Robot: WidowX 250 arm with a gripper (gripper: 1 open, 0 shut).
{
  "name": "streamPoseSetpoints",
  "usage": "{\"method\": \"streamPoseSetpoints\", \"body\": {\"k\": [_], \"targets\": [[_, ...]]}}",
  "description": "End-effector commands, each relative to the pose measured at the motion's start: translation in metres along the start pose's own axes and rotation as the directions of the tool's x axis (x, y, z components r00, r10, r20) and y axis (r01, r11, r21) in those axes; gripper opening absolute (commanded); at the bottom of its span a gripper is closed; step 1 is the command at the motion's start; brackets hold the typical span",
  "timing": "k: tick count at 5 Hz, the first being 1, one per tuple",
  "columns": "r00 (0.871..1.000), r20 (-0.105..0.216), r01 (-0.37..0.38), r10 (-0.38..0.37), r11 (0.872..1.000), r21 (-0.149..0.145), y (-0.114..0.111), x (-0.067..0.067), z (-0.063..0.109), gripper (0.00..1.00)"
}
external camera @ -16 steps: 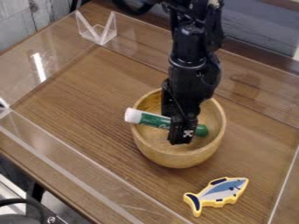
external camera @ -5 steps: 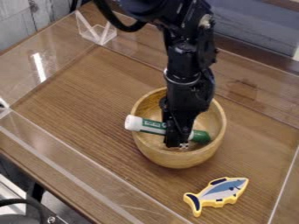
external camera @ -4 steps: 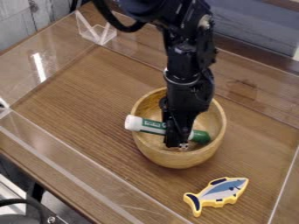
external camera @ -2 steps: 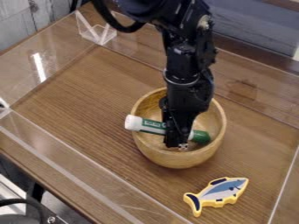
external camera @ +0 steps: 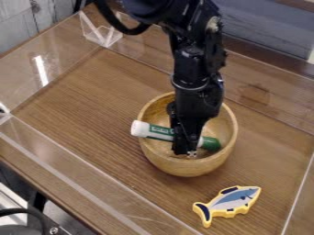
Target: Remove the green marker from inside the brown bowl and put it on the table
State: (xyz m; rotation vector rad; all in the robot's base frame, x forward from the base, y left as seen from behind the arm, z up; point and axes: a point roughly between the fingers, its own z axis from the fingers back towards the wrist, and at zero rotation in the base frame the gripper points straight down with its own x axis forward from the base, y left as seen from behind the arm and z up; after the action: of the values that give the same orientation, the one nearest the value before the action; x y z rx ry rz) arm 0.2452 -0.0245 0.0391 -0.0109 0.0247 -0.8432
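Note:
The green marker (external camera: pixel 160 132) lies across the inside of the brown bowl (external camera: pixel 157 157), its white cap end resting on the left rim. My gripper (external camera: pixel 185 143) reaches straight down into the bowl from above, and its fingers are shut on the marker's middle. The marker's green right end shows just past the fingers. The bowl stands on the table (external camera: pixel 98 92), near its middle.
A blue-and-yellow fish toy (external camera: pixel 229 203) lies on the tabletop in front of the bowl, to the right. Low clear acrylic walls (external camera: pixel 73 197) run round the table's edges, with a clear stand (external camera: pixel 102 27) at the back left.
Over the last second nothing has visibly moved. Compared with three seconds ago, the arm stands a little further left and the gripper sits lower on the marker.

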Motion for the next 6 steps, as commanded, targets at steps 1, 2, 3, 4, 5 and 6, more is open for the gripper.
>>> {"method": "streamPoseSetpoints", "body": {"k": [1,2,3,4,5,6], "targets": [[1.0,0.024,-0.011,0.01,1.0,0.027,0.0054,-0.0018,0.0102,0.0],[1.0,0.024,-0.01,0.01,1.0,0.029,0.0056,-0.0026,0.0111,0.0],[1.0,0.028,-0.01,0.01,1.0,0.025,0.0047,-0.0044,0.0132,0.0],[0.999,0.031,-0.01,0.009,1.0,0.023,0.0039,-0.0061,0.0151,0.0],[0.999,0.037,-0.01,0.009,1.0,0.019,0.0031,-0.0079,0.0173,0.0],[0.999,0.046,-0.01,0.009,1.0,0.017,0.0025,-0.01,0.0197,0.0]]}}
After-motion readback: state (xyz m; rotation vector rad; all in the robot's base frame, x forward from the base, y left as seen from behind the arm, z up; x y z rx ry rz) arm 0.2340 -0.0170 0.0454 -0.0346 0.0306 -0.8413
